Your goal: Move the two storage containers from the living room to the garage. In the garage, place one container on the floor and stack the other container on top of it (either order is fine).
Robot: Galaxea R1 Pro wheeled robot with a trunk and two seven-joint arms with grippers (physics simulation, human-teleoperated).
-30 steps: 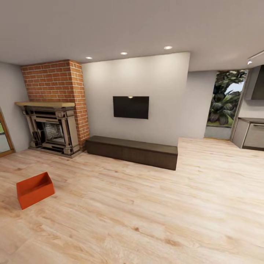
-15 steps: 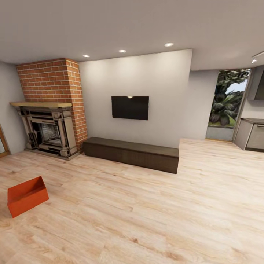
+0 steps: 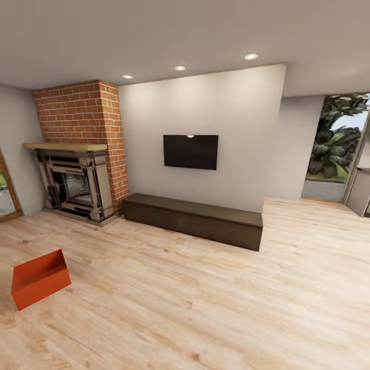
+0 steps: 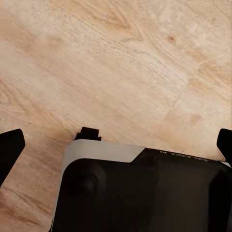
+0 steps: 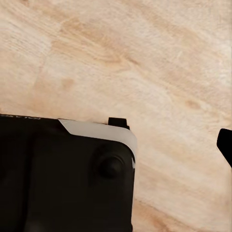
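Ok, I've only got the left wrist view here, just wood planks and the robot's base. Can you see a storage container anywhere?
Observer: Yes. In the head view, one orange-red storage container sits on the wood floor, low at the view's left.
Operator: Is it the right way up?
Observer: Its open top faces up, and nothing touches it.
Operator: Which room are we in?
Observer: The living room. A brick fireplace stands beyond the container, and a black TV hangs on the wall to the right of it.
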